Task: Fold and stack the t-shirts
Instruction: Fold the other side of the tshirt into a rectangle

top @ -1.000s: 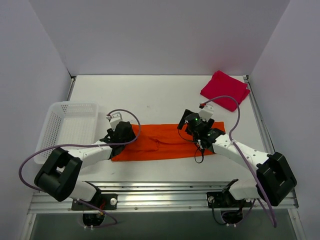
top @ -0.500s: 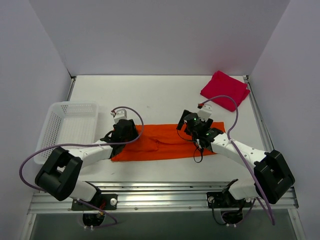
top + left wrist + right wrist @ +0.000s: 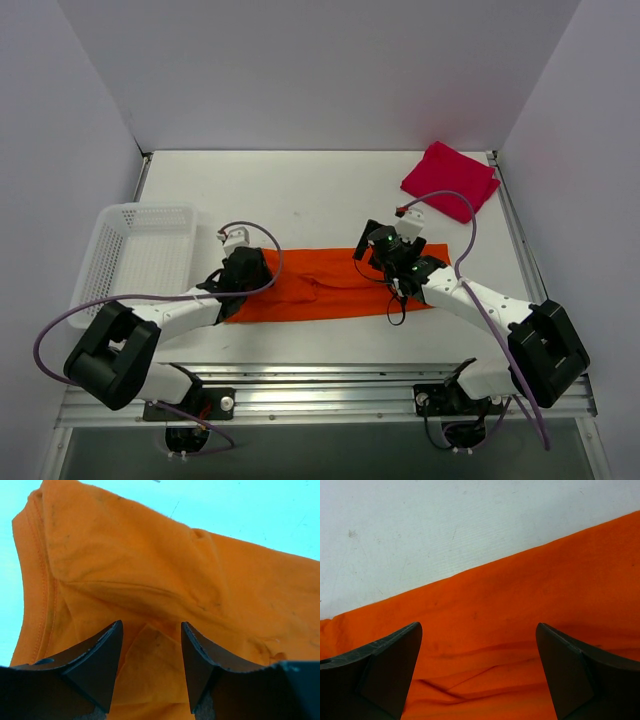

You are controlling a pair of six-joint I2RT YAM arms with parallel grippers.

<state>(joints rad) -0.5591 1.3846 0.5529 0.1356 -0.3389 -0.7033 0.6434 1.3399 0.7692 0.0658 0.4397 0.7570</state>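
An orange t-shirt lies folded into a long strip across the near middle of the table. My left gripper is down on its left end. In the left wrist view its jaws stand partly closed but still apart, with a raised fold of the orange cloth between them. Over the strip's right part my right gripper is wide open, with wrinkled orange cloth under the gap and nothing held. A red t-shirt lies folded at the back right.
A white mesh basket stands at the left edge, close to the left arm. Raised rails border the table's left and right sides. White walls close in the back and both sides.
The left jaws have narrowed around the cloth fold, and the left gripper shifted a little. The right arm and both shirts look the same.
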